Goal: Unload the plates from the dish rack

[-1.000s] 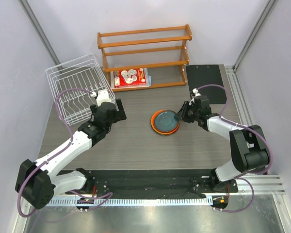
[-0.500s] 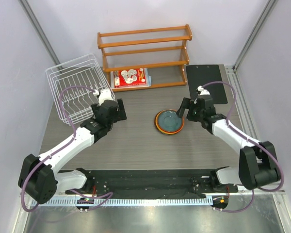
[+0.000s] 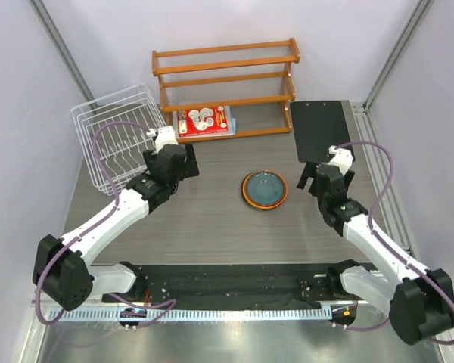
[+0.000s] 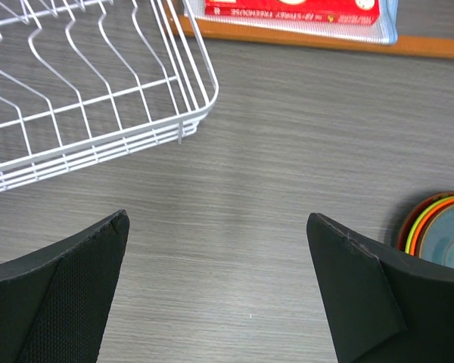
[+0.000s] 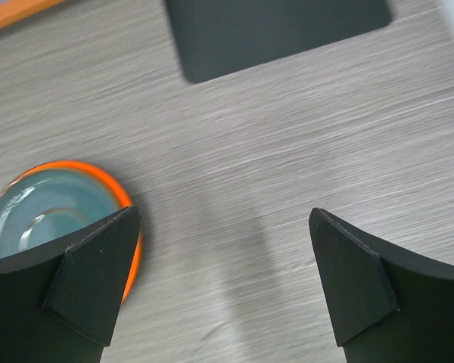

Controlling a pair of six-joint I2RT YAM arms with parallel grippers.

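The plates (image 3: 265, 189) lie stacked on the table at centre, the blue-grey one on top with orange and lime green rims showing below it (image 4: 439, 234). The white wire dish rack (image 3: 117, 144) stands at the back left, and no plate shows in it. My left gripper (image 3: 174, 160) hovers open just right of the rack (image 4: 98, 147), nothing between its fingers (image 4: 216, 219). My right gripper (image 3: 323, 175) is open to the right of the stack (image 5: 53, 200), apart from it, and it holds nothing (image 5: 225, 213).
A brown wooden three-tier shelf (image 3: 227, 83) stands at the back with a red-and-white package (image 3: 204, 121) on its lowest tier. A black mat (image 3: 321, 128) lies at the back right, just beyond the right gripper.
The right gripper opened, left the blue-grey plate on the stack and drew back to the right. The left gripper shifted slightly toward the back.
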